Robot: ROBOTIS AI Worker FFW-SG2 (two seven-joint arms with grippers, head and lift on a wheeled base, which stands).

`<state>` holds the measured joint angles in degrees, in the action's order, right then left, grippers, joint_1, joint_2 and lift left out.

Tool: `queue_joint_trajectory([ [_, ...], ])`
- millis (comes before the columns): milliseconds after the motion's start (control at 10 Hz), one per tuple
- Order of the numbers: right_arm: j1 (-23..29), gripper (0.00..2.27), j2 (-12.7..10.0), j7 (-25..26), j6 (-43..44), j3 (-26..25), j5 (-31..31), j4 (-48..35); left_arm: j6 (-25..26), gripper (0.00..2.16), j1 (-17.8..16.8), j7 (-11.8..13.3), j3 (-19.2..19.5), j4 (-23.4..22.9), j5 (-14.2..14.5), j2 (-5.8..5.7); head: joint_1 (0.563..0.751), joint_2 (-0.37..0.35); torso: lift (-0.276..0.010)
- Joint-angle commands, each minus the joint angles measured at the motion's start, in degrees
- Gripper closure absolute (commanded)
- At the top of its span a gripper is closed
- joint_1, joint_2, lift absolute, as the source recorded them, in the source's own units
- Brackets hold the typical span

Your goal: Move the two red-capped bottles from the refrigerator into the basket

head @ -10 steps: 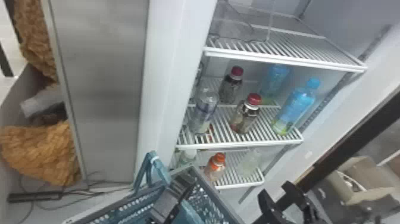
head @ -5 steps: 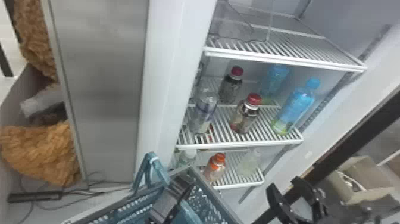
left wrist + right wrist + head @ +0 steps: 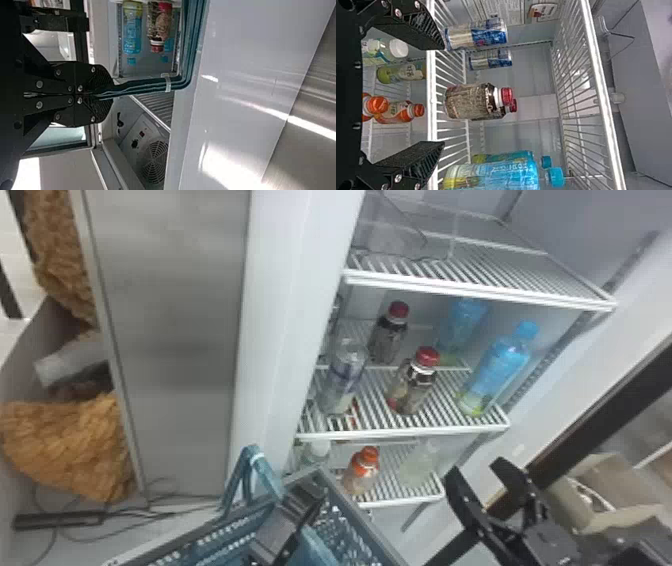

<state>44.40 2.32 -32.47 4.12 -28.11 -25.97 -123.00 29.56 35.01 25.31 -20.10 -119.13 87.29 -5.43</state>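
Note:
Two red-capped bottles stand on the refrigerator's middle shelf: the front bottle [image 3: 412,382] and the rear bottle [image 3: 389,335]. My right gripper [image 3: 477,475] is open, below and right of that shelf. In the right wrist view, the front bottle [image 3: 470,101] largely overlaps the rear one, beyond the gap of my right gripper [image 3: 441,94]. My left gripper [image 3: 290,517] is at the basket [image 3: 210,540], low in front of the refrigerator. In the left wrist view, my left gripper [image 3: 105,94] is shut on the teal basket handle [image 3: 146,86].
Blue bottles [image 3: 500,365] stand right of the red-capped pair, and a silver and blue can [image 3: 345,375] to the left. The shelf above [image 3: 480,290] has a white front edge. An orange-capped bottle [image 3: 362,470] sits lower. An open cardboard box [image 3: 605,490] lies at the right.
My right gripper has risen and shifted slightly right in the head view, with its fingers still apart. The left gripper, basket and shelf bottles have kept their places.

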Motion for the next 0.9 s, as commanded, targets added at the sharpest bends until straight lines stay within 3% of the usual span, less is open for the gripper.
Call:
queue_joint_trajectory([
  [0,-0.25,0.17,-0.21,0.83,-1.3,0.0,0.49,-1.1,-0.03,1.2,0.0,0.0,0.1,-0.05,0.0,0.07,0.695,-0.35,0.0],
  [800,-9.39,0.16,-0.12,3.2,-3.98,0.0,5.18,3.68,1.37,1.2,-0.14,0.0,1.25,0.09,-1.26,0.68,0.695,-0.35,0.0],
])
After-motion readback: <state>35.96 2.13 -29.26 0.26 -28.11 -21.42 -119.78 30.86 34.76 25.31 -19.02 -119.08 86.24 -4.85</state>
